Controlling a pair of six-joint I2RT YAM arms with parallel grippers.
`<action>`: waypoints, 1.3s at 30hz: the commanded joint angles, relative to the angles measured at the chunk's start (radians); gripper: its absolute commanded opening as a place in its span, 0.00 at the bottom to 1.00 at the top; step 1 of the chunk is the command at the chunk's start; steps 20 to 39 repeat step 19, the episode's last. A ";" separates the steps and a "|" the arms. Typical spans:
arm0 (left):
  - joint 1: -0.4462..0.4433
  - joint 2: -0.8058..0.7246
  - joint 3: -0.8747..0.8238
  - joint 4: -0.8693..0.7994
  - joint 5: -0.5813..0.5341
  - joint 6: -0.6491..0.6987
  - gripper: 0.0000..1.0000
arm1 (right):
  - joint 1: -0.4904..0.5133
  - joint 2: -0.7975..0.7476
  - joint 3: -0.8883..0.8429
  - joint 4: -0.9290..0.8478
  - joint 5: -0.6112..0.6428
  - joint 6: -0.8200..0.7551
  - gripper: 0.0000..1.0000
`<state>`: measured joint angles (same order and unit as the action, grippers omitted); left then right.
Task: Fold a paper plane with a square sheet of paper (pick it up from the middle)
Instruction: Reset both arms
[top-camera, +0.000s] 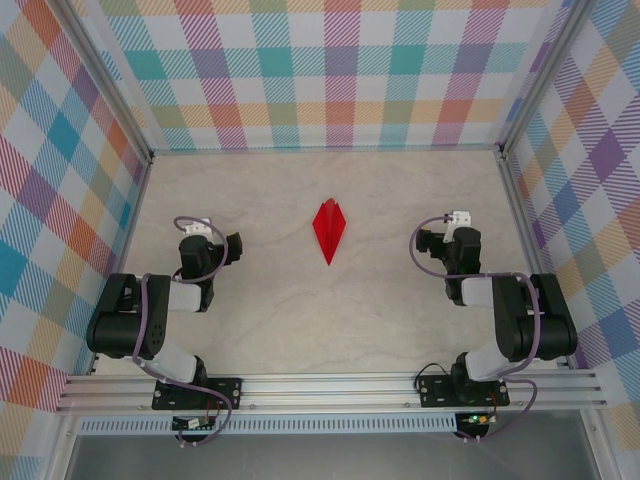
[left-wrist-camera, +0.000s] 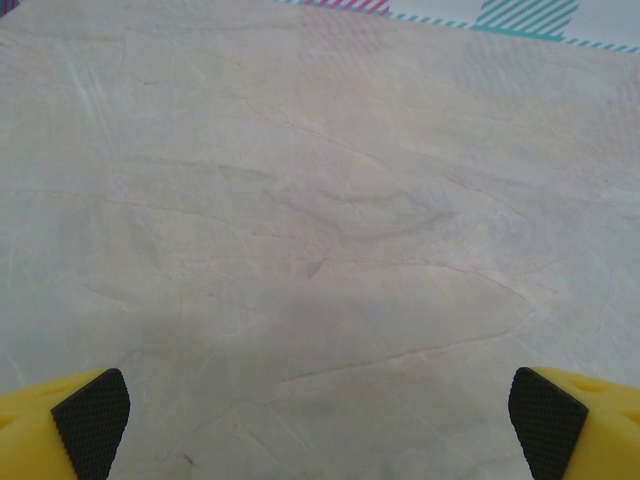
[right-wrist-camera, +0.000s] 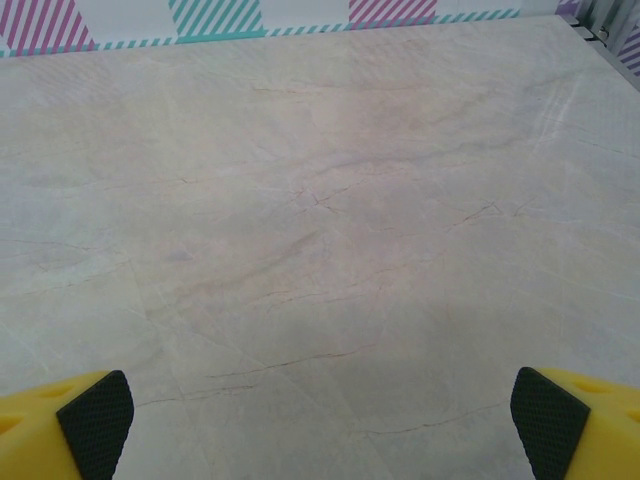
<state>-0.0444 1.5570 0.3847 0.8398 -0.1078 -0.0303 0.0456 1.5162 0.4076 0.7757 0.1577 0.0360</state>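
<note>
**Ana:** What is the left gripper (top-camera: 228, 246) doing?

**Ben:** Its two yellow fingers (left-wrist-camera: 60, 430) are spread far apart. Nothing is between them. Under them is just the pale stone-look table (left-wrist-camera: 320, 200).

**Ana:** And the right gripper (top-camera: 428, 243)?

**Ben:** The same. Its fingers (right-wrist-camera: 585, 425) are wide apart too, with black bumpy pads on the inside, and they hold nothing.

**Ana:** Where is the paper plane (top-camera: 329, 230)?

**Ben:** From above, it lies flat on the table between the two grippers. It is to the right of the left one and to the left of the right one, well apart from both. It is bright red. Its long thin tip points back toward the arms.

**Ana:** What do the wrist cameras see?

**Ben:** They look past the fingers, over bare table, to a stripy wall (right-wrist-camera: 215, 15) at the far end.

**Ana:** How do the arms sit?

**Ben:** Both are reaching out over the table, well forward of their bases on the metal rail (top-camera: 330, 385).
</note>
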 joint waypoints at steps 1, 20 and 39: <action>-0.017 0.008 0.018 0.001 -0.024 0.032 1.00 | -0.007 0.009 -0.006 0.053 -0.024 -0.003 1.00; -0.018 0.012 0.044 -0.042 0.037 0.060 1.00 | -0.007 0.009 -0.009 0.058 -0.024 -0.003 1.00; -0.018 0.012 0.044 -0.042 0.037 0.060 1.00 | -0.007 0.009 -0.009 0.058 -0.024 -0.003 1.00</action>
